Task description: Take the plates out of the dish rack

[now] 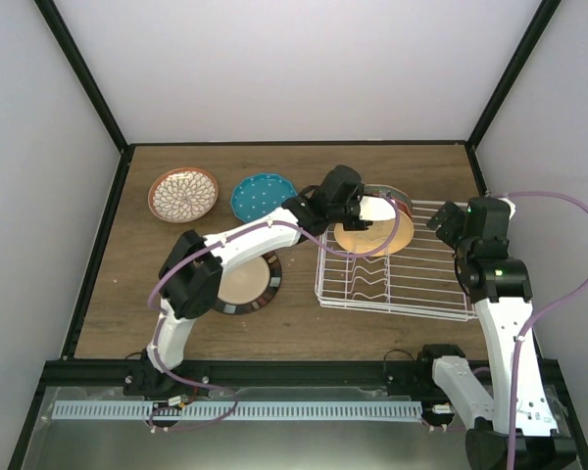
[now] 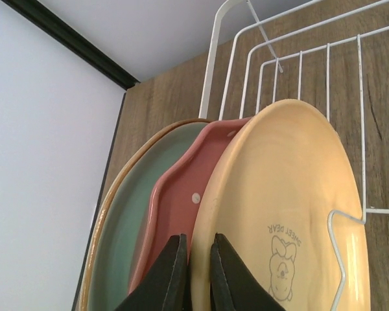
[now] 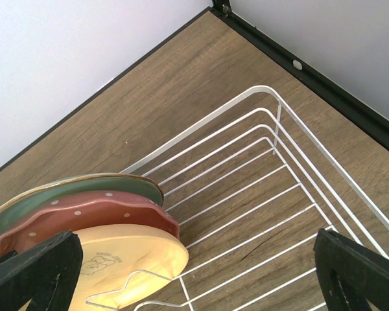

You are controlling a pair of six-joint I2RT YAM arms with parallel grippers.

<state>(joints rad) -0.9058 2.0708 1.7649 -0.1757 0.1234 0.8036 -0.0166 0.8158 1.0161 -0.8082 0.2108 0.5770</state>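
We grip upper rim of yellow plate (image 2: pixel 292 194) with left pincer (image 2: pixel 192 272), closed narrow. Plate is front of three at rack (image 3: pixel 272 162) far-left end. Lift along tines, no twist, clear of red plate (image 2: pixel 175 194) behind. Round, so no long axis; on edge, tilted, printed side facing near edge. Right pincer (image 3: pixel 194 272) wide, empty, over rack.

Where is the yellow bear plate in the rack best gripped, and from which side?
Its upper rim, from above: the yellow plate stands on edge in the dish rack, both faces free there, so one finger goes on each face. The left gripper is shut on that rim.
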